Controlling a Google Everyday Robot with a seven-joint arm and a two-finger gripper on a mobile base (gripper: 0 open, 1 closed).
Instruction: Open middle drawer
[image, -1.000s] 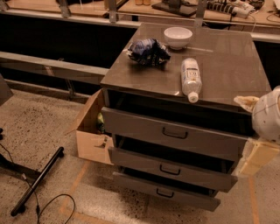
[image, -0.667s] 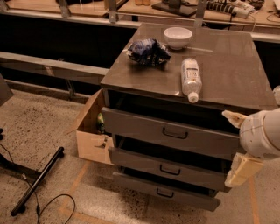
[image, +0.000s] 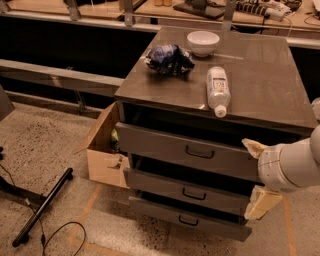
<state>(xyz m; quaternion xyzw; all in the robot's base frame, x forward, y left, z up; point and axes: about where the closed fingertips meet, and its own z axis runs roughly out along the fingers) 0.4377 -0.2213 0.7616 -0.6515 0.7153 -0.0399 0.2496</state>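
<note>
I am watching the cabinet from above and in front; the middle drawer (image: 170, 184) is sitting second of the three grey fronts, below the taller top drawer (image: 165, 146) and above the lowest drawer (image: 165, 212), with a dark gap showing over its front edge; its small black handle (image: 194, 195) is hanging at the centre of the front; the gripper (image: 250, 179) is hovering at the right end of the cabinet front, well to the right of that handle and not touching it; its two pale fingers (image: 254, 148) are standing apart, one at the height of the top drawer and the other down by the right ends of the two lower drawers, gripping nothing; on the counter (image: 265, 70) a white bowl (image: 203, 42) is sitting near the back, a crumpled blue bag (image: 169, 59) is lying to its left, and a clear bottle (image: 218, 90) is lying on its side nearer the front edge; an open cardboard box (image: 105, 165) is standing on the floor against the cabinet's left side; a black bar (image: 42, 207) is lying on the speckled floor further left.
</note>
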